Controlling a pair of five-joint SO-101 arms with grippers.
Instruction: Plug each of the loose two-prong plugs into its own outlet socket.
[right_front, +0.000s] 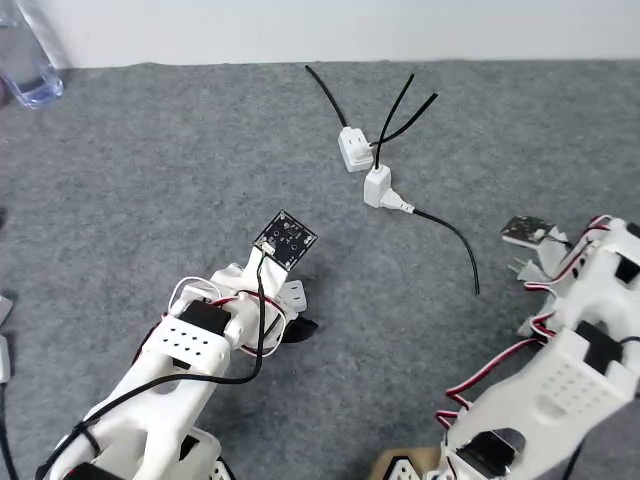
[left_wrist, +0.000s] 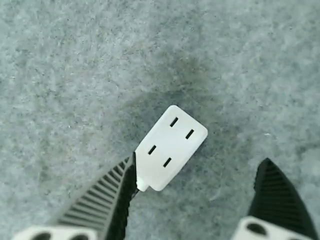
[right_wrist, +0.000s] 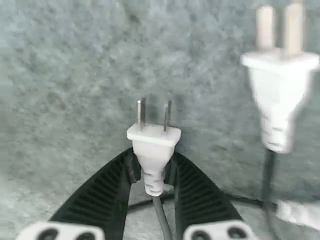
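The right pincer (right_wrist: 153, 156) grasps a two-prong plug (right_wrist: 152, 136). The left pincer (left_wrist: 199, 164) is released, with an outlet socket (left_wrist: 170, 147) just beside one finger (left_wrist: 112, 195).

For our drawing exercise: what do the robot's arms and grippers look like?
The left arm and right arm are white plastic, with dotted panels and red, white and black wires. The left gripper and right gripper have black ribbed fingers.

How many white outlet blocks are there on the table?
3. One outlet block lies near the far edge of the table, a second block right beside it, a third block at the left pincer. Others may be hidden.
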